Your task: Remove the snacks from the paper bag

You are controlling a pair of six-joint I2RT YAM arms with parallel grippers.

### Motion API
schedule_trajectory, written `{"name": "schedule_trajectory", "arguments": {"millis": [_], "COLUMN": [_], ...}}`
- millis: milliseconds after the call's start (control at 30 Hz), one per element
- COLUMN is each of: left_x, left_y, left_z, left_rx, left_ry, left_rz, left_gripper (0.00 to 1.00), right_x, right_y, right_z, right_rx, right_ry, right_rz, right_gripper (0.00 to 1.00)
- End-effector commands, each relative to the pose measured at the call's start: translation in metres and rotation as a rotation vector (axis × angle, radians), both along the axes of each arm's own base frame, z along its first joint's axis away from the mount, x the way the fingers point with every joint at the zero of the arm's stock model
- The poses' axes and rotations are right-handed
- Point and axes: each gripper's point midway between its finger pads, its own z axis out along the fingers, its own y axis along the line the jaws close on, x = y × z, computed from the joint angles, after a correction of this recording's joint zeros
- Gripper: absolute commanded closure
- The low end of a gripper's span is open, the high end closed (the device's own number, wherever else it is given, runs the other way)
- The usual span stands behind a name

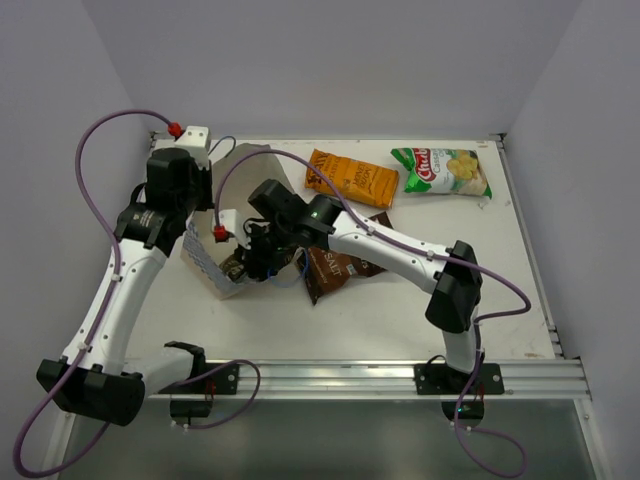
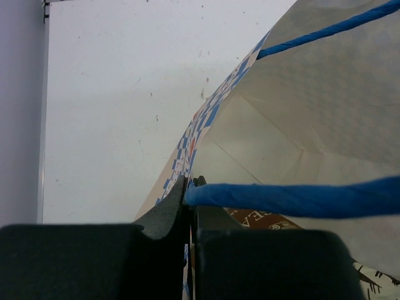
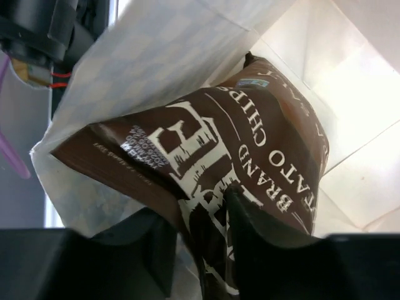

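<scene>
Brown foil packet (image 3: 250, 144) is noted in the mouth of the paper bag (image 1: 205, 258), pinched between the right fingers (image 3: 269, 256). The bag's rim is clamped by the left fingers (image 2: 165, 219). Three snacks are laid on the tabletop (image 1: 400, 325): orange packet (image 1: 350, 180), green-and-white chip bag (image 1: 441, 170), second brown packet (image 1: 338, 272). One removal is judged outstanding.

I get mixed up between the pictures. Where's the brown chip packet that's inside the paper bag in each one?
Top external: brown packet at the mouth of the paper bag, left of centre.
Left wrist: brown sliver low down, under the blue handle.
Right wrist: fills the middle.
Shared landmark: the paper bag's cream inside.
</scene>
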Motion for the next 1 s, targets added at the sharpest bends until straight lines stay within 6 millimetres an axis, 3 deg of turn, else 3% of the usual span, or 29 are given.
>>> {"name": "schedule_trajectory", "arguments": {"millis": [0,133,267,400,633,867,967], "left_x": [-0.001,-0.004,-0.005,-0.008,-0.012,-0.014,-0.015], "left_y": [-0.001,-0.001,-0.006,-0.009,-0.005,0.0,-0.002], "left_z": [0.023,0.023,0.022,0.023,0.025,0.03,0.032], "left_rx": [-0.02,-0.026,-0.045,-0.054,-0.038,0.0,-0.003], "left_ry": [-0.066,-0.066,-0.064,-0.068,-0.081,-0.104,-0.113], "left_rz": [-0.01,-0.011,-0.034,-0.052,-0.041,-0.043,-0.06], "left_gripper": [1.0,1.0,1.0,1.0,1.0,1.0,1.0], "right_x": [0.003,0.006,0.012,0.013,0.005,-0.005,-0.009], "right_y": [0.004,0.005,0.007,0.009,0.009,-0.007,-0.015], "right_z": [0.014,0.055,0.094,0.108,0.093,0.043,0.034], "right_rx": [0.015,0.093,0.192,0.221,0.185,0.047,0.01], "right_ry": [-0.04,-0.097,-0.152,-0.162,-0.108,-0.032,-0.019], "right_rz": [-0.014,-0.038,-0.068,-0.073,-0.055,-0.039,-0.04], "right_gripper": [0.72,0.94,0.97,0.96,0.9,0.77,0.74]}}
